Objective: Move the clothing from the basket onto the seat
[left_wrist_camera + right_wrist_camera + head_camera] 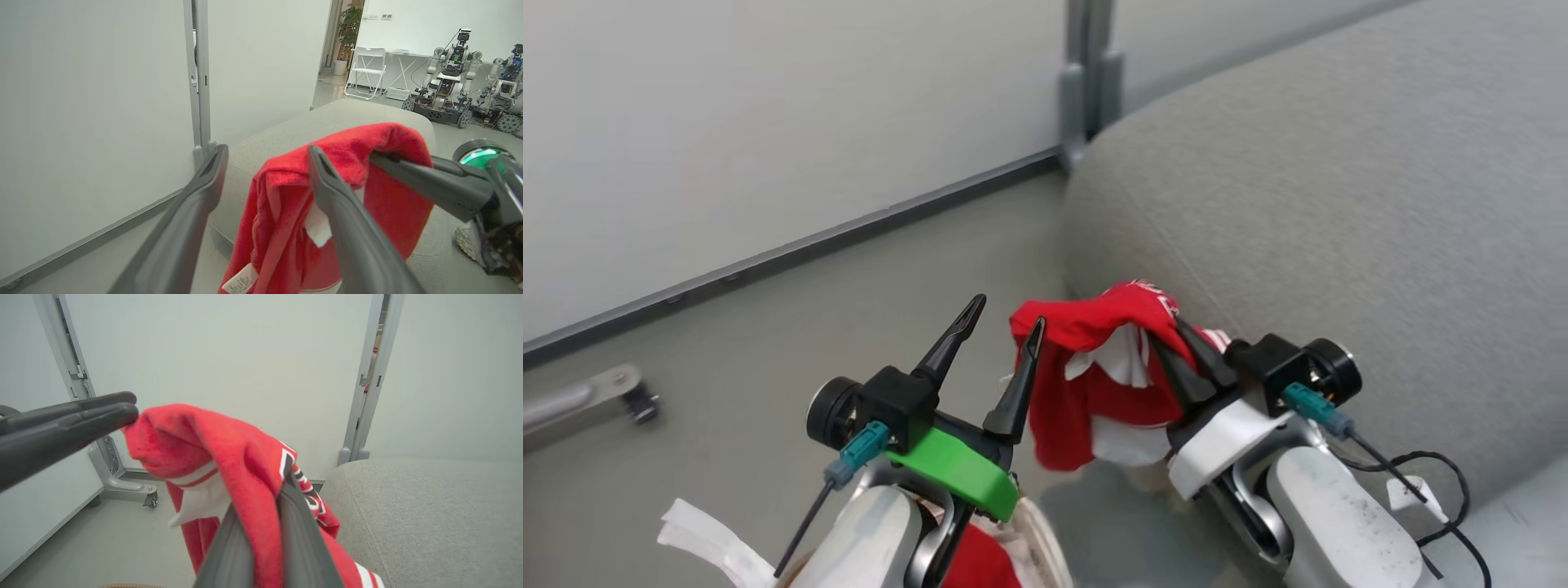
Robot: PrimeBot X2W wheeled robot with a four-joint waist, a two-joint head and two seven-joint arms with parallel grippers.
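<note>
The grey floor [849, 327] carries the seat [1339, 204], a large grey woven cushion, at the right. At the far left, a metal partition foot [580, 400] with a caster [644, 406] rests on the floor near the wall rail [809, 241].

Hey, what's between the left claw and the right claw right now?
The red jersey: in the head view it hangs from the shut right claw across to the open left claw.

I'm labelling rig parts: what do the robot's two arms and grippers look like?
Left gripper: two long tapered black fingers on a black block, green bracket, teal connector with a thin black cable, pale grey forearm. Right gripper: same fingers, white bracket, teal connector, looping black cable carrying a white tag.
</note>
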